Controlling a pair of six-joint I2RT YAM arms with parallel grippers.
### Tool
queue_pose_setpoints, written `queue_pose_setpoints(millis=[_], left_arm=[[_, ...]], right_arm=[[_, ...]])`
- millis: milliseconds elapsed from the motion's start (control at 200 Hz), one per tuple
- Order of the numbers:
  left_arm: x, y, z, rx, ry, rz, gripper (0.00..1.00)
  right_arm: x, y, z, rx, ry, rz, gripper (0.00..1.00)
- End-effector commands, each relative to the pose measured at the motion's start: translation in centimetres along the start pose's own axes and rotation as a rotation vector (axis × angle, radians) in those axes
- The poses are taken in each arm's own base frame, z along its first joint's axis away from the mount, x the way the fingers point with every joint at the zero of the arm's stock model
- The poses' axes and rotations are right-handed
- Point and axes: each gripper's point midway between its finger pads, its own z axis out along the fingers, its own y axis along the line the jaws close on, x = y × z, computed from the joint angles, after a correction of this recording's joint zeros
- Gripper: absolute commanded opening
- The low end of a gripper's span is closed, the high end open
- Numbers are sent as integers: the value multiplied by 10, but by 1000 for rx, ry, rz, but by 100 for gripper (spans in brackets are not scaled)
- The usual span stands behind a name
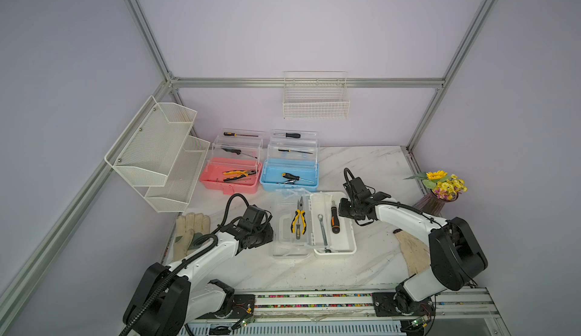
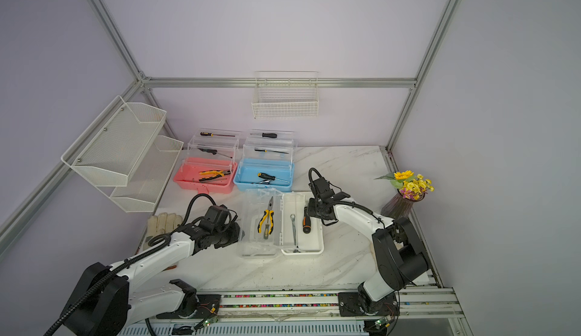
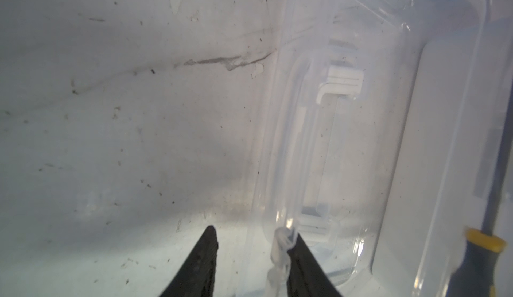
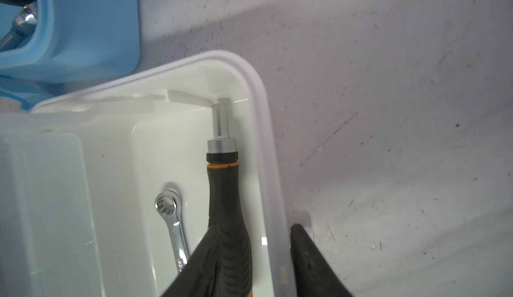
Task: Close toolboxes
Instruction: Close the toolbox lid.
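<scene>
- Left gripper: jaws apart, astride the rim of the clear lid, which lies flat open beside its white rectangular plastic toolbox at mid-table.
- Right gripper: jaws apart, astride that box's base wall.
- I judge none closed yet: the pink plastic toolbox and blue plastic toolbox stand open behind.

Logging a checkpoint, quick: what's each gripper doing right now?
Left gripper: open, jaws astride the edge of the clear lid, not clamped.
Right gripper: open, jaws astride a wall of the white toolbox, one finger inside.
</scene>
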Motion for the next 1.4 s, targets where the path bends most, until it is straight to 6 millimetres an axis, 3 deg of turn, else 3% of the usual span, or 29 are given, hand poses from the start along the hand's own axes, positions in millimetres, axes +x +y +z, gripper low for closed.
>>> queue_pose_setpoints(millis=[0, 130, 500, 835, 960, 1140, 1220, 1395], left_arm=[[-5, -2, 4, -12, -19, -4, 30], [-6, -2, 4, -22, -15, 8, 16], [-25, -9, -20, -110, -31, 101, 2], [-37, -16, -61, -299, -60, 252, 0], [-44, -24, -79, -398, -74, 331, 0], [-52, -52, -100, -487, -102, 456, 0], [-52, -67, -98, -544, -95, 524, 0], [-49, -117, -107, -537, -126, 644, 0]], right_arm=[[10, 2, 5, -20, 27, -12, 42], [9, 2, 5, -18, 23, -19, 35], [15, -2, 5, 39, 26, -66, 19], [18, -6, 1, 111, 13, -97, 11], [16, 2, -1, 77, 6, -97, 10], [19, 14, -3, 25, 9, -121, 8], [19, 16, -4, 14, 7, -125, 8], [21, 22, -4, -22, 8, -125, 7]])
